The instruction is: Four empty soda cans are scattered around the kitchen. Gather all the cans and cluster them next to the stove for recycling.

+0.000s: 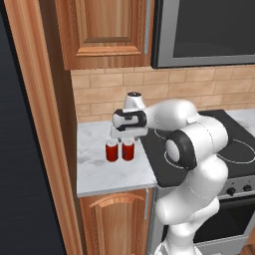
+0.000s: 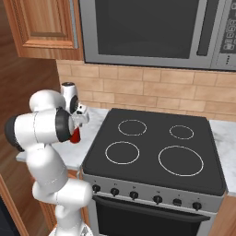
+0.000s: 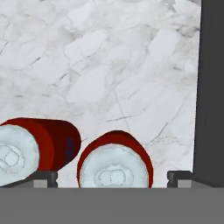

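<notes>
Two red soda cans with silver tops stand side by side on the marble counter [image 1: 94,169], just left of the stove [image 1: 234,144]: a left can [image 1: 112,151] and a right can [image 1: 128,150]. My gripper [image 1: 122,139] hangs directly over them, pointing down. In the hand view the gripper [image 3: 113,177] is open, its fingertips [image 3: 46,177] spread wide on either side of the right can [image 3: 116,164], apart from it. The left can [image 3: 26,151] sits just beyond the left fingertip. In the right base view a sliver of red can [image 2: 74,135] peeks out behind my arm.
The stove's black edge [image 3: 212,87] runs close beside the cans. A steel microwave [image 2: 143,27] hangs above the cooktop [image 2: 152,147]. A wooden cabinet [image 1: 104,30] and a tall wooden panel [image 1: 35,124] close in the counter's left side. A brick wall backs it.
</notes>
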Controlling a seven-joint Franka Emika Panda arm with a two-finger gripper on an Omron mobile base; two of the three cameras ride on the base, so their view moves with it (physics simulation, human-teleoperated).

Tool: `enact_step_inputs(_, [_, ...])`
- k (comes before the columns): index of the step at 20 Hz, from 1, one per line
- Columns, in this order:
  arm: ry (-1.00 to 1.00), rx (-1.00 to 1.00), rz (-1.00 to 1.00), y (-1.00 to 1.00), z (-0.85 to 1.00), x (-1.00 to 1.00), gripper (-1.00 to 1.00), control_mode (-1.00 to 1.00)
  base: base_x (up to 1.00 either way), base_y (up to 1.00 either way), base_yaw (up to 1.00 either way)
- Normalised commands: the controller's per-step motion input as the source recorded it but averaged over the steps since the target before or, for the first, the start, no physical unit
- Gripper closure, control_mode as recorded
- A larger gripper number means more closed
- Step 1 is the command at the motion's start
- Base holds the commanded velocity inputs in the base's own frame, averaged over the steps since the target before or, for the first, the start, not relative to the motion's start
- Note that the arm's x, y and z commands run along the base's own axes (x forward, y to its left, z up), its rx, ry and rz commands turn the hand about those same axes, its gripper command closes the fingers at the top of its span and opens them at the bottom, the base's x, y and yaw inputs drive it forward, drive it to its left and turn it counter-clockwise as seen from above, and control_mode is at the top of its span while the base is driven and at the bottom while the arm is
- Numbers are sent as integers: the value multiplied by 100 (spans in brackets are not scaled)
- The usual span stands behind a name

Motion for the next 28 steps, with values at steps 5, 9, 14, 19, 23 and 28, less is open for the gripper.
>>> enact_step_inputs(5, [-16,0,1,0,46,-26,-100,-100,0,0,0])
enact_step_inputs(9, [-11,0,2,-7,55,-47,-100,-100,0,0,0])
enact_step_inputs(14, [-7,0,2,-15,59,-69,-100,-100,0,0,0])
enact_step_inputs(19, [-5,1,0,-14,47,-80,-100,-100,0,0,0])
enact_step_inputs(23, [-6,1,0,-16,50,-87,-100,-100,0,0,0])
enact_step_inputs(28, [-1,3,0,-20,49,-83,-100,-100,0,0,0])
